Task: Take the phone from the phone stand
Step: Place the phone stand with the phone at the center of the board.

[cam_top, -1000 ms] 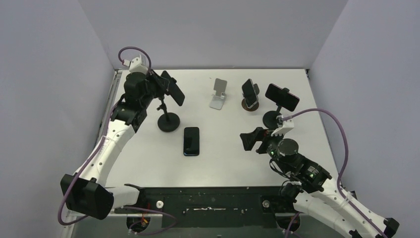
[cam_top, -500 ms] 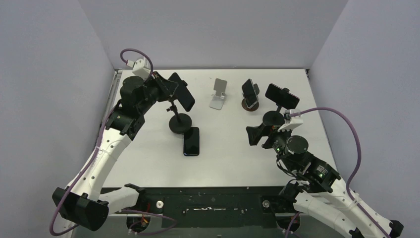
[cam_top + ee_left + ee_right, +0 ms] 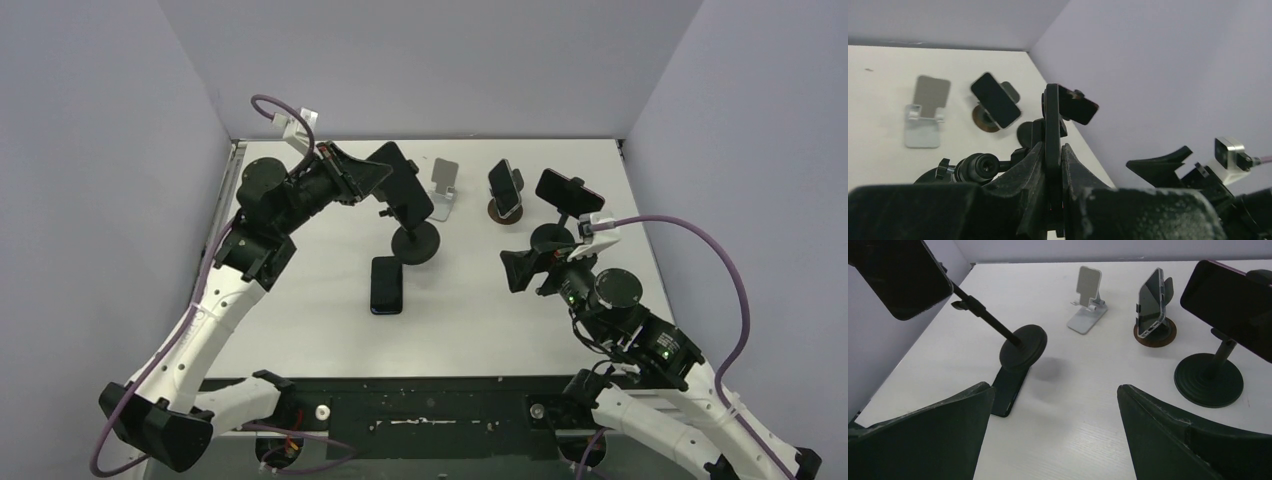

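My left gripper (image 3: 378,180) is shut on a black phone (image 3: 405,186) that is clamped in a black stand with a thin stem and a round base (image 3: 415,243). In the left wrist view the phone's edge (image 3: 1052,107) stands between my fingers (image 3: 1029,165). In the right wrist view this phone (image 3: 898,275) hangs at the top left and the stand's base (image 3: 1023,354) seems to hover just above the table, over the far end of a loose phone (image 3: 1009,391). My right gripper (image 3: 520,270) is open and empty, right of centre.
A loose black phone (image 3: 386,285) lies flat at the centre. At the back stand an empty white stand (image 3: 441,190), a phone on a wood-based stand (image 3: 506,190) and a phone in a second black stand (image 3: 567,196), whose base (image 3: 1208,379) is close to my right gripper.
My left gripper has swung right from the back left, carrying the phone with its stand still attached; the base now hangs by the loose phone. My right gripper moved slightly right and back.
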Controlling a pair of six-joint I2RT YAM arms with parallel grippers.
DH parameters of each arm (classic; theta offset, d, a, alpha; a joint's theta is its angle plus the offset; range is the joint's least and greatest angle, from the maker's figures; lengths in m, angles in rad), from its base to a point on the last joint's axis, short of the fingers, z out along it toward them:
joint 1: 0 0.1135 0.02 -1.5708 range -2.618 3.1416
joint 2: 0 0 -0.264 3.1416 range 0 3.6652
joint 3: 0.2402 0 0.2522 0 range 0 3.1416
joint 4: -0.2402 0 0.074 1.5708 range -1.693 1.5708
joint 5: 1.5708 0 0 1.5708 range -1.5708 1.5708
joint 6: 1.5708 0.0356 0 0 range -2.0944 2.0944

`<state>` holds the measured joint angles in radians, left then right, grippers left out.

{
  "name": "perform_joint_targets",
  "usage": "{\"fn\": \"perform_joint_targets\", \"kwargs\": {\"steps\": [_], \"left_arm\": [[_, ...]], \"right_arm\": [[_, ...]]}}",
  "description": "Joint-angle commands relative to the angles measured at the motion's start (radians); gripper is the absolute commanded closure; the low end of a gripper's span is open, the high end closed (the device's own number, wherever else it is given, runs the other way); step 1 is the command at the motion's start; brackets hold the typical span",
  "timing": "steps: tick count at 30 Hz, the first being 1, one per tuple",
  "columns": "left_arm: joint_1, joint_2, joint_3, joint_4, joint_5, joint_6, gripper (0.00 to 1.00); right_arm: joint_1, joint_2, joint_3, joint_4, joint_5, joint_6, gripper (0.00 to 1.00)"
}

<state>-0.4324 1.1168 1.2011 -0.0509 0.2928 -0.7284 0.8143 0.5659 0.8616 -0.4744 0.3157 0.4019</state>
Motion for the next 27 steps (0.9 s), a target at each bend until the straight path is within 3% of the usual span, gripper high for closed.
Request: {"fn": "perform_joint_targets", "kwargs": {"steps": [1,12,27], "left_arm": [[-0.046,0.0,0.038,0.348,0.135,-0.084,1.0],[-0.224,0.069,-0.066,0.421,0.112,0.002,1.0],[-0.306,0.113,-0.224,0.557,0.115,0.058,1.0]], "right_arm": [[0.006,0.014,0.061,-0.01,-0.081,-0.071,0.0],[0.007,-0.032,0.072,-0.04,-0.158,-0.075,0.0],[0.007,-0.05,0.083,-0.073,-0.188,-0.089,0.0]]}}
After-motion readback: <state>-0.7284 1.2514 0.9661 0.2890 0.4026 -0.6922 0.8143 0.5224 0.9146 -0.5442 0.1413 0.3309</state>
